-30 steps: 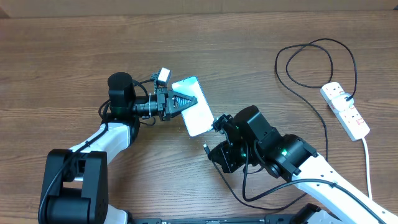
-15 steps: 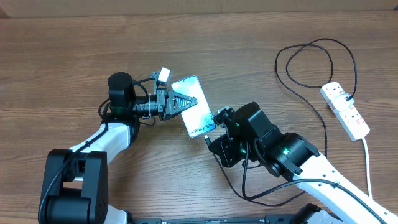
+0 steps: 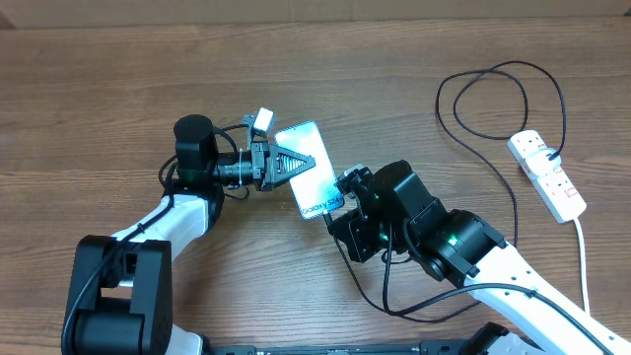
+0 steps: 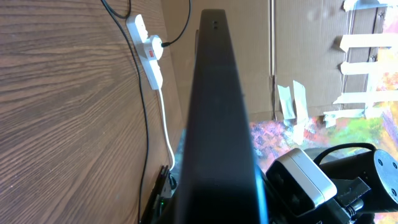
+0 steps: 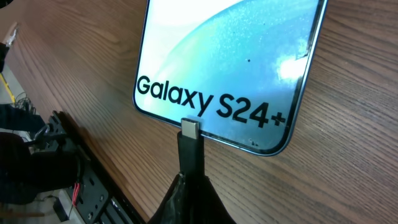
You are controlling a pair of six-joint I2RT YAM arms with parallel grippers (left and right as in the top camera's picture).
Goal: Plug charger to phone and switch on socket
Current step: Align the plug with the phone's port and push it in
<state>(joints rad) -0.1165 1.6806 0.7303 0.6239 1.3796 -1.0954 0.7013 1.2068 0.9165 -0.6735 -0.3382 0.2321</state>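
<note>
The left claw [image 3: 294, 164] is pressed together on the slim black-edged smartphone [image 3: 314, 187], its light blue-white screen reading "Galaxy S24+", and holds it tilted over the brown wood-grain worktop [image 3: 99, 89]. The right claw [image 5: 189, 186] pinches the small black plug of the thin black charger [image 5: 190, 149], whose metal tip meets the smartphone's bottom edge; whether it sits in the port is unclear. The white elongated power strip [image 3: 547, 176] with red switches lies well apart at the right.
</note>
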